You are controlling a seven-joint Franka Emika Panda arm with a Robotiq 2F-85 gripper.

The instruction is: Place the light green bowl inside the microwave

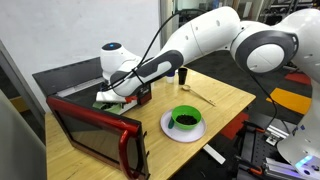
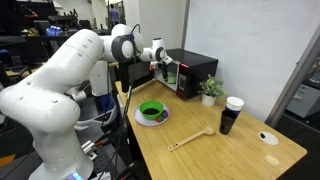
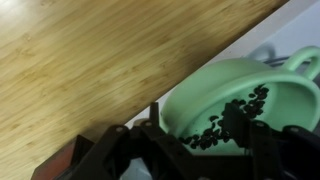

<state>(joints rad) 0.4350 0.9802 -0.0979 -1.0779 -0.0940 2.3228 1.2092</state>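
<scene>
At the mouth of the boxy red-trimmed microwave [image 2: 200,70], the gripper [image 2: 160,64] hangs over the small pale lime-green plastic bowl [image 3: 235,105]; whether its jaws clamp it, I cannot tell.

no legible text, label or number anywhere
</scene>
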